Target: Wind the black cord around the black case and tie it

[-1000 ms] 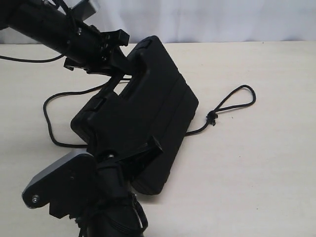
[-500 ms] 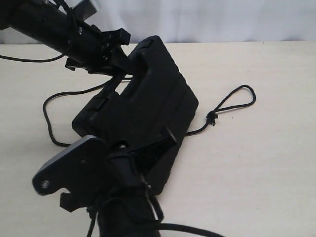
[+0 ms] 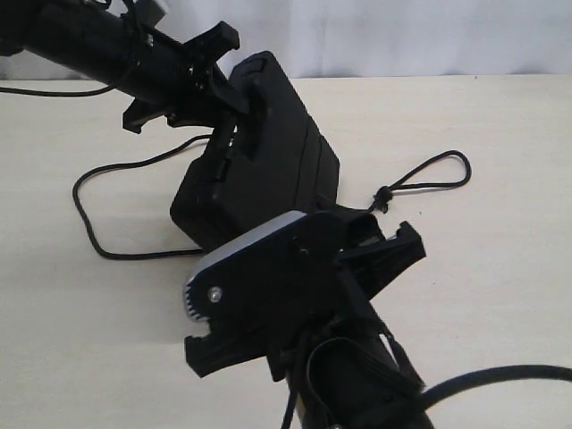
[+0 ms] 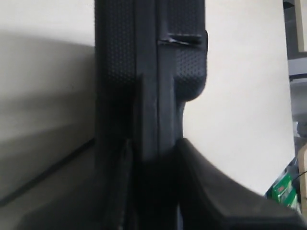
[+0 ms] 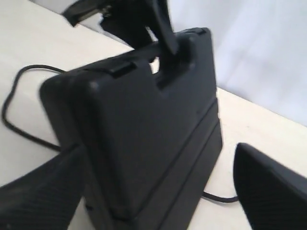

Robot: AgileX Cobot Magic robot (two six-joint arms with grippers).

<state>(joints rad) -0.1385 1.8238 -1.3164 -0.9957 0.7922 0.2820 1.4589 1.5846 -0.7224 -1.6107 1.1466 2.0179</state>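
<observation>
The pale table carries everything. The black case is at the middle-left of it. It is not flat but raised on one long edge, with the handle edge up and turned to the left. Its long axis goes from the far side towards the near side, and the broad face leans to the right.

The right arm fills the near foreground and covers the near end of the case in the exterior view. The right gripper is spread wide. Its two fingers stand at both sides of the case but apart from it, so it holds nothing.

The left gripper is closed on the handle of the case – the wrist view is dark there, and the contact itself is hard to see.

The black cord lies on the table. It makes a bend left of the case, and its knot and loop are on the right (the part between is hidden by the case).
</observation>
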